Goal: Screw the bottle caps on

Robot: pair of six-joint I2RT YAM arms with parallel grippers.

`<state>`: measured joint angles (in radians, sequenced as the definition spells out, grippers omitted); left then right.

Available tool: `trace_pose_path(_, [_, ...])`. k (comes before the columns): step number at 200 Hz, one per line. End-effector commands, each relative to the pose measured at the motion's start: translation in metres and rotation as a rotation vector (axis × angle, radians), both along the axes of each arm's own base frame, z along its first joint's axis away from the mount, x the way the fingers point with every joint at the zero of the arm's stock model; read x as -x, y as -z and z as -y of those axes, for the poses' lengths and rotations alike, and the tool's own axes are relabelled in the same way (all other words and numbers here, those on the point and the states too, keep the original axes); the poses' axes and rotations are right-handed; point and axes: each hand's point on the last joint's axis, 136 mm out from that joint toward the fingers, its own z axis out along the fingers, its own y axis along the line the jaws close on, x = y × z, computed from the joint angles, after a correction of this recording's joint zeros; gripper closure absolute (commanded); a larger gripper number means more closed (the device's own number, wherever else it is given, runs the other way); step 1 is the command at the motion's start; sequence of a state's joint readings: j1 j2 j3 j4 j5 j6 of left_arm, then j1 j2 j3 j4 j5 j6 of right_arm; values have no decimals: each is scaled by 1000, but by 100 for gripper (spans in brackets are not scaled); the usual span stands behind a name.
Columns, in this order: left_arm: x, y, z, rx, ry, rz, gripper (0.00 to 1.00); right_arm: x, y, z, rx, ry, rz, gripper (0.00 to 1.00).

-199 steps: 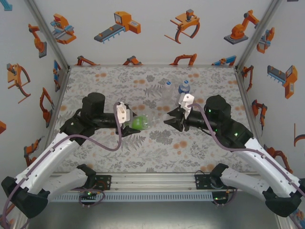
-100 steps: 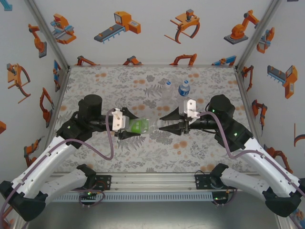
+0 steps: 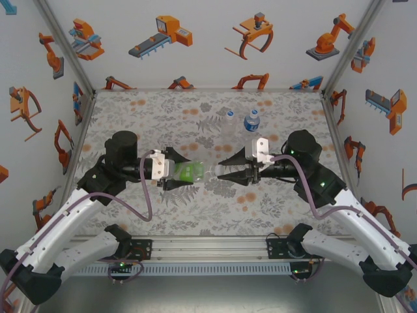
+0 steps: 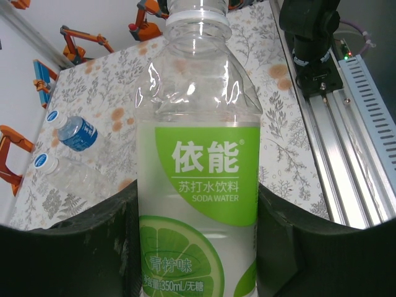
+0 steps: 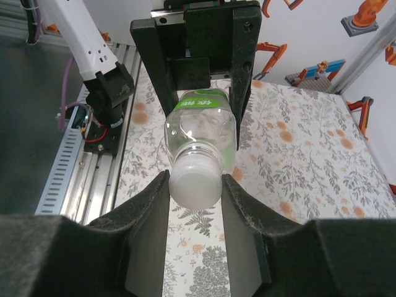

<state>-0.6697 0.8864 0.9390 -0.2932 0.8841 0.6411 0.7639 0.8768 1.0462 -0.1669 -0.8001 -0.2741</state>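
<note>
The floral desk (image 3: 130, 111) carries nothing under the work: the job happens in the air above its middle, where both arms can meet head-on. The left hand (image 3: 177, 171) is clamped round the body of the green-labelled bottle (image 4: 198, 179), holding it level with its neck pointing at the other arm, which I judge keeps it from turning. The right hand (image 3: 219, 171) faces it, its fingers closed narrowly on the cap (image 5: 195, 180), which sits on the bottle's mouth. That grip suits twisting the cap along the bottle's axis.

At the back of the desk, well apart from the hands, stand the blue-labelled bottle (image 3: 252, 120) and the unlabelled bottle (image 3: 229, 120), just beside each other and apparently capped.

The green label reads "依能", then "苏打水饮料", "SODA WATER", "青柠味" and "350mL/无糖". The blue label's writing is too small to read.
</note>
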Motion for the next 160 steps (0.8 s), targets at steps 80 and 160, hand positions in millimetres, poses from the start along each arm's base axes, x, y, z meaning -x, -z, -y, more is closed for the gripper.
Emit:
trace_pose_path(80, [18, -15, 4, 58, 115, -4, 100, 6, 2, -7, -5, -58, 31, 89])
trace_pose_path(160, [22, -11, 6, 28, 158, -50, 100, 11, 8, -8, 49, -91, 95, 99])
